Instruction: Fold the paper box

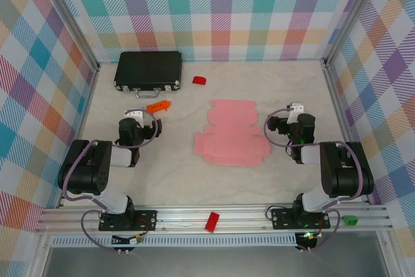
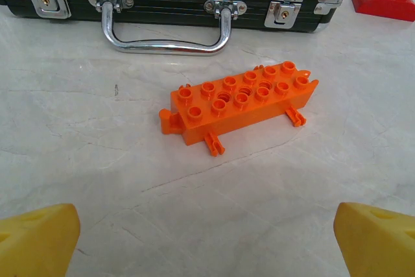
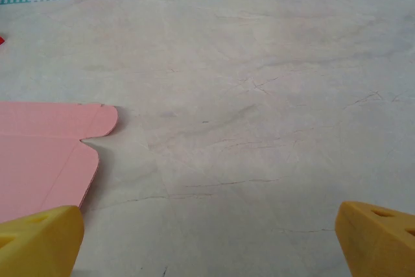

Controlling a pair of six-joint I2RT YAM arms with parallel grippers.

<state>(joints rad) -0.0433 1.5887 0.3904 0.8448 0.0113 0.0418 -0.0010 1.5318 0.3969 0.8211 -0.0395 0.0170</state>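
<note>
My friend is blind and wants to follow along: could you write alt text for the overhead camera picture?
A flat pink paper box, not yet folded, lies mid-table between two black robot arms, the left gripper and right gripper both open and empty. Farther back are a closed black case, a red block and an orange brick; checkered walls surround the marble-look table.

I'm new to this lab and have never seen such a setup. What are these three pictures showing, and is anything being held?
Two black robot arms sit at the near edge of a marble-patterned table. The overhead picture shows both; the other two come from cameras on each wrist, where the yellow tips are that arm's own fingers. A flat light-pink card sheet, an unfolded paper box, lies between them. Farther back lie a black hard case, an orange studded brick and a small red block. The left gripper and right gripper are open, holding nothing.
</note>
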